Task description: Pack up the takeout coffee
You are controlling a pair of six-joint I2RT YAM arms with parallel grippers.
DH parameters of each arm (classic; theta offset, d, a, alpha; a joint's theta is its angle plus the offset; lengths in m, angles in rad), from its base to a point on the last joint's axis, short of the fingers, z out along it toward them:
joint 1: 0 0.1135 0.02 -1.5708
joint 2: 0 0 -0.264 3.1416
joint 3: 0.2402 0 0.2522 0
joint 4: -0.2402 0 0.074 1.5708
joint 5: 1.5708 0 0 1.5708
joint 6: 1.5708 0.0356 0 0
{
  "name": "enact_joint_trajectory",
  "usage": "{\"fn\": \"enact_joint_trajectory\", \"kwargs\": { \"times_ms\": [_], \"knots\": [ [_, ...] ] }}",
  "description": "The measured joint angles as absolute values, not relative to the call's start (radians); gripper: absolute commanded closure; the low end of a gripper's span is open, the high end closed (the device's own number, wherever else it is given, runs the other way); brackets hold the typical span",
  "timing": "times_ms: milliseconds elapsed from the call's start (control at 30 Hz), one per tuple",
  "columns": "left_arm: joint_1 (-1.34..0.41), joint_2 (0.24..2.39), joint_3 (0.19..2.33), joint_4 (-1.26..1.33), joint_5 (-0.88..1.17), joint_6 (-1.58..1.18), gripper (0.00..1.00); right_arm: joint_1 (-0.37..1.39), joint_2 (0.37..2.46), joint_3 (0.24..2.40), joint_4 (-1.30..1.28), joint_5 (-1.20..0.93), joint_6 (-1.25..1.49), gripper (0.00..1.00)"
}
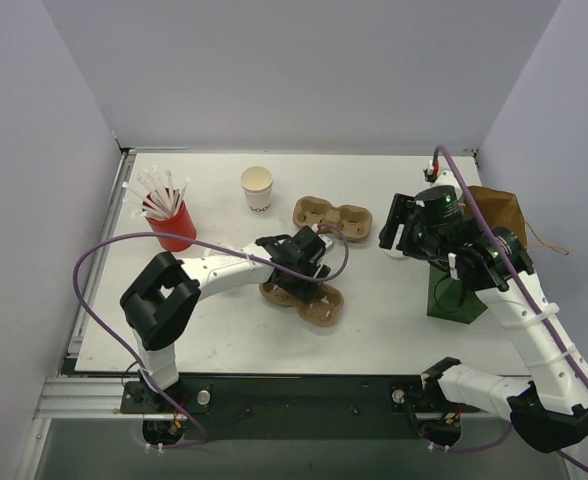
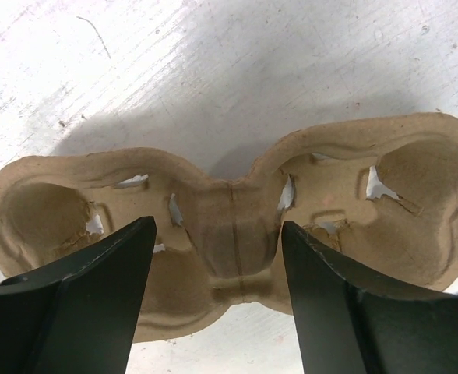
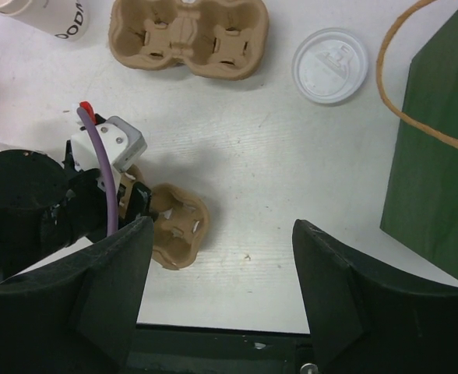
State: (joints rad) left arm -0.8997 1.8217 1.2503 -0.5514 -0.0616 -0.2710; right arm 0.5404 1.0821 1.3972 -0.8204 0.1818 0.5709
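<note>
Well to the left on the worktop (image 1: 224, 330) stands a red cup (image 1: 174, 230) full of white straws (image 1: 159, 192). Just right of it and further back is a lidless white cup (image 1: 257, 187).

Near the middle, the left hand (image 2: 217, 234) hangs low over a brown pulp cup carrier (image 2: 416, 179). Its fingers are apart, one on each side of the carrier's central ridge, and clamp nothing. Whether they touch the pulp I cannot tell. A second carrier (image 1: 332, 215) lies further back, apart from the first.

Right of that second carrier, the right wrist view shows a loose cup lid (image 3: 330, 65). It sits on the worktop between the carrier and the green paper bag (image 3: 439, 164), touching neither. The round white lid lies flat, facing straight up at the camera, with no cup under it. In the top view the right arm covers it.

The right hand (image 3: 223, 234) is above bare worktop with its fingers spread wide, and nothing is between them. The bag stands at the far right, with its tan cord handle (image 3: 392, 86) looping towards the lid.
</note>
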Motion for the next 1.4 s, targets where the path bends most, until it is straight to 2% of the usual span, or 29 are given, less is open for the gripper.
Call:
{"fn": "enact_joint_trajectory", "kwargs": {
  "times_ms": [433, 800, 1167, 1400],
  "knots": [
    [-0.910, 1.848, 1.266, -0.570, -0.062, -0.285, 0.30, 0.389, 1.078, 1.397, -0.851, 0.183, 0.538, 0.32],
    [-0.916, 1.863, 1.293, -0.581, -0.059, -0.272, 0.31, 0.233, 1.051, 1.397, -0.857, 0.159, 0.522, 0.32],
    [-0.917, 1.884, 1.315, -0.589, -0.093, -0.266, 0.48, 0.091, 1.017, 1.397, -0.869, 0.136, 0.503, 0.31],
    [-0.918, 1.881, 1.315, -0.599, -0.121, -0.265, 0.52, -0.012, 0.988, 1.409, -0.889, 0.134, 0.493, 0.31]
  ]
}}
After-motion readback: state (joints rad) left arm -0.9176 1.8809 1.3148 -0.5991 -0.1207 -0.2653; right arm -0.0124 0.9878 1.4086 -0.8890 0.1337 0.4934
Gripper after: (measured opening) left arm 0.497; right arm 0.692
